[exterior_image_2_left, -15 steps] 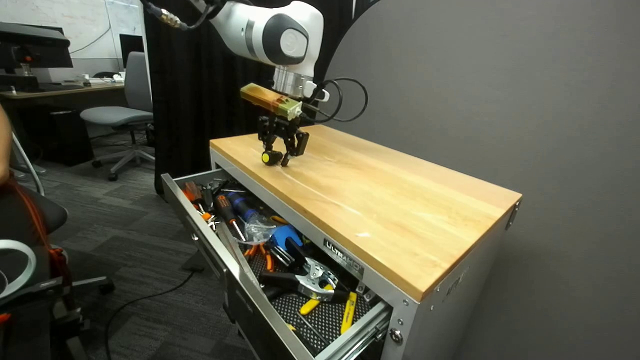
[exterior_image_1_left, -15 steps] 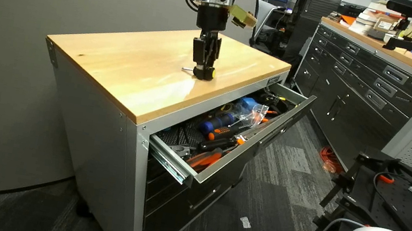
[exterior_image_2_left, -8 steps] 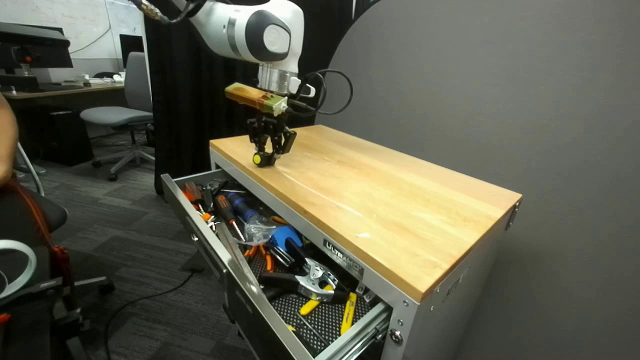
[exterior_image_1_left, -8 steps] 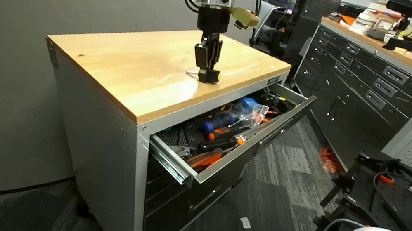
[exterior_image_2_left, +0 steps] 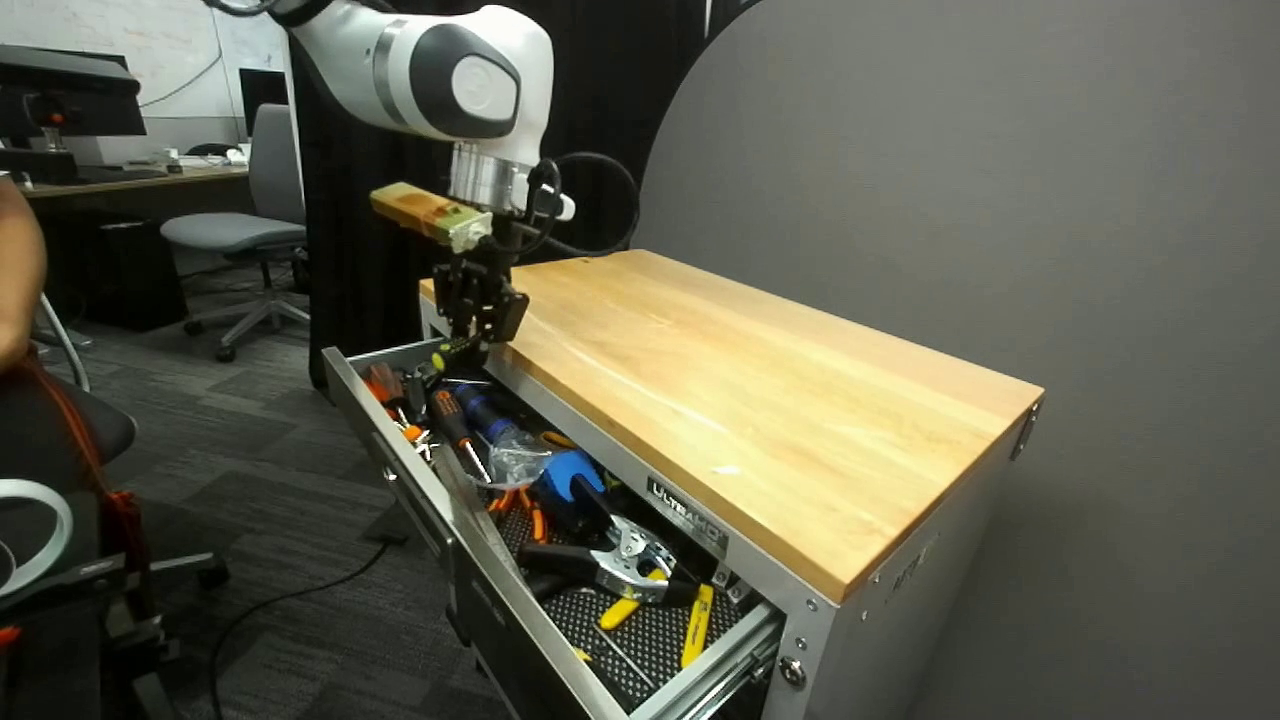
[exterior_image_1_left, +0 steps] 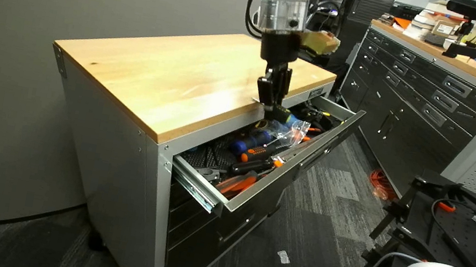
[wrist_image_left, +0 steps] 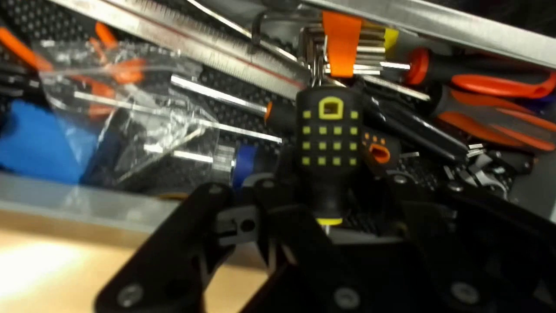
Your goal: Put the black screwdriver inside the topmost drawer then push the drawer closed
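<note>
The black screwdriver has a chunky handle with yellow-green square marks [wrist_image_left: 330, 139] and a yellow collar on its shank side. My gripper [wrist_image_left: 328, 178] is shut on this screwdriver, which also shows in both exterior views [exterior_image_1_left: 281, 113] [exterior_image_2_left: 455, 352]. The gripper [exterior_image_1_left: 270, 105] [exterior_image_2_left: 482, 348] holds it raised over the rear part of the open drawer, near the wooden top's front edge. The handle points toward the drawer front. Most of the shank is hidden. The topmost drawer [exterior_image_1_left: 293, 166] [exterior_image_2_left: 455, 520] is pulled out and shows its front rim in the wrist view [wrist_image_left: 443, 24].
The drawer holds several tools: a blue-and-black driver [exterior_image_1_left: 252, 141], an orange-and-black handle [exterior_image_1_left: 259, 152], a clear plastic bag [exterior_image_2_left: 520, 458], a metal clamp [exterior_image_2_left: 635, 565] and a steel ruler [wrist_image_left: 208, 45]. The cabinet's wooden top [exterior_image_2_left: 750, 400] lies behind the drawer.
My gripper's fingers have closed on the screwdriver. The gripper has carried it off the wooden top, forward over the open drawer. The drawer has not moved.
</note>
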